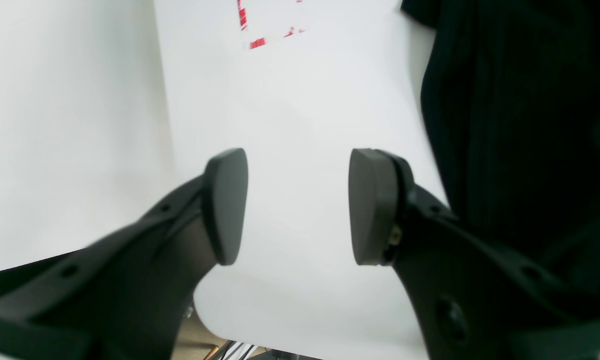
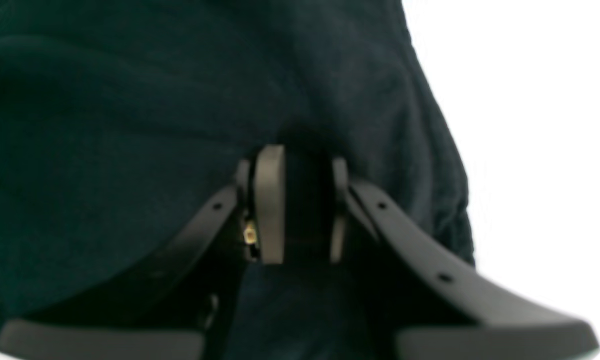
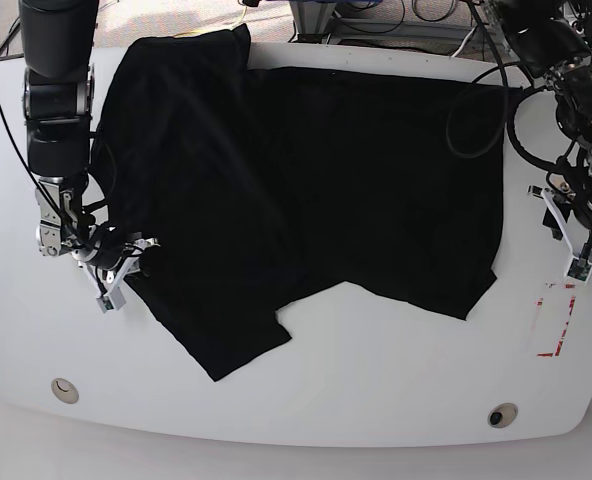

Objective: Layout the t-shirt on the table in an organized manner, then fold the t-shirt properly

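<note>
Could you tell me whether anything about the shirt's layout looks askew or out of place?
Yes. The t-shirt lies unevenly on the table: its side near the right end effector is doubled over into a slanted flap, and the bottom edge is jagged, not straight.

One black t-shirt (image 3: 306,190). One white surface (image 3: 376,370). Two round holes: one near the left front corner (image 3: 64,389), one near the right front (image 3: 502,414). One red tape rectangle (image 3: 554,318). Two robot arms, two pincers: left (image 1: 297,205), right (image 2: 301,205).
</note>
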{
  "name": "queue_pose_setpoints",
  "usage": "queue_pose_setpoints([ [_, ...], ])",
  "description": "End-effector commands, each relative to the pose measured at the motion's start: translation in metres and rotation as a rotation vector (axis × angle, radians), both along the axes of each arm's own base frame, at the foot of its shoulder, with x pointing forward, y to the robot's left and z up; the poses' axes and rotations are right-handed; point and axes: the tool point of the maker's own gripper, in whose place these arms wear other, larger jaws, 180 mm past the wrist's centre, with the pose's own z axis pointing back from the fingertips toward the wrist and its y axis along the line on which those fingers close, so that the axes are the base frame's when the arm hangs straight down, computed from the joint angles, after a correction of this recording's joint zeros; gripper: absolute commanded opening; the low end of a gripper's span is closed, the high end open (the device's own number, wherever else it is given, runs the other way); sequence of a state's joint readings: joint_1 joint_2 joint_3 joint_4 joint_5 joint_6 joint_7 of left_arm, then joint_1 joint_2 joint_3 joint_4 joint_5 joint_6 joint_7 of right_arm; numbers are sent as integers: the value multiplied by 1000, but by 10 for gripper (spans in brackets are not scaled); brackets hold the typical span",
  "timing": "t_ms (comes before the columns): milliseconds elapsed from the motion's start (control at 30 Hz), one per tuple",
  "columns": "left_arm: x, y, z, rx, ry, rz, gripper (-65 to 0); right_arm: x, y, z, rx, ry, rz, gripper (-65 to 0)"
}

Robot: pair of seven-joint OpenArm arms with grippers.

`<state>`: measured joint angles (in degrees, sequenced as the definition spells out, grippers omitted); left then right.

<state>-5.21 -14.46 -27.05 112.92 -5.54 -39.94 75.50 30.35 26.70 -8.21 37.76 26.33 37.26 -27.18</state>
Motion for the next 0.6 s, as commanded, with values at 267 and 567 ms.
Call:
queue_pose_setpoints([
  [267,13,-58,-22,-113,8,-94,-358,9,-5,11,-17,-21,-1,-526],
  [567,-5,-124,-64,-214,78,-229,-361,9,-2,10,-12,-20,1,-526],
])
